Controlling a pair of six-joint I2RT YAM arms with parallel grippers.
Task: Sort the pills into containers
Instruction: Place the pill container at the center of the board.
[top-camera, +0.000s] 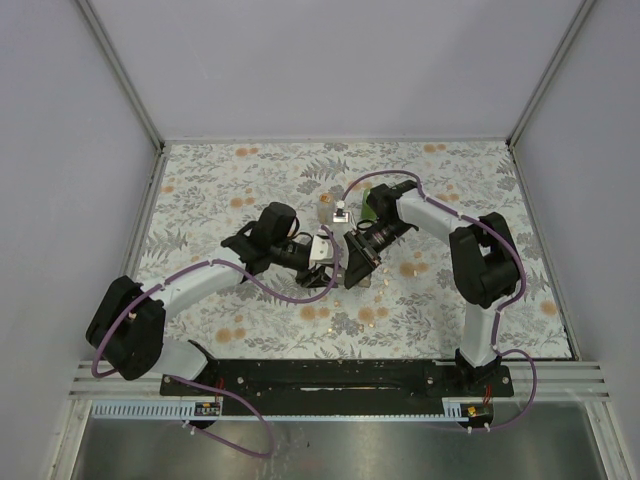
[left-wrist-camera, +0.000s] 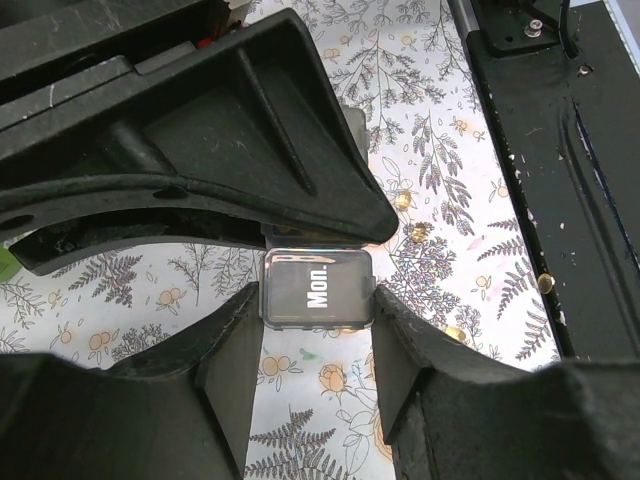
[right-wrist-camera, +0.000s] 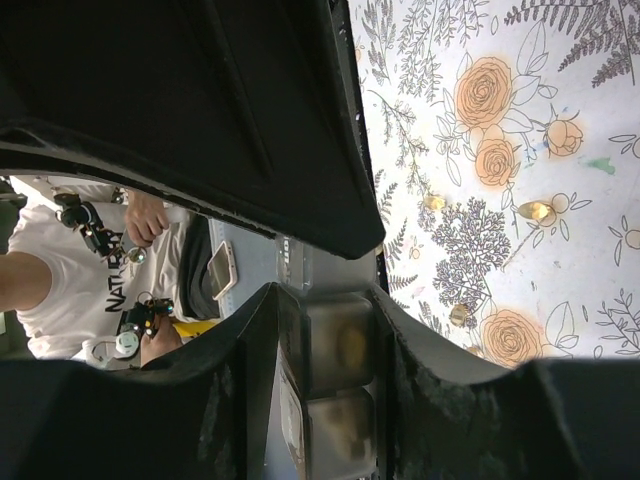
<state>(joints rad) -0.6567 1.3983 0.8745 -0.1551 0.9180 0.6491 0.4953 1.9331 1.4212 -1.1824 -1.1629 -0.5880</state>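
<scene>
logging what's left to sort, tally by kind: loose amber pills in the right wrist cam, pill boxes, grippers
loose amber pills: 3
pill organizer: 1
grippers: 2, left gripper and right gripper
total: 6

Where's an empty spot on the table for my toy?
Bare cloth lies along the back wall and between the right arm and right wall. The middle is crowded: left hand and right hand meet at the pill box, loose pills nearby.

Left tool (left-wrist-camera: 318, 312), right tool (right-wrist-camera: 328, 335), both clamped.
</scene>
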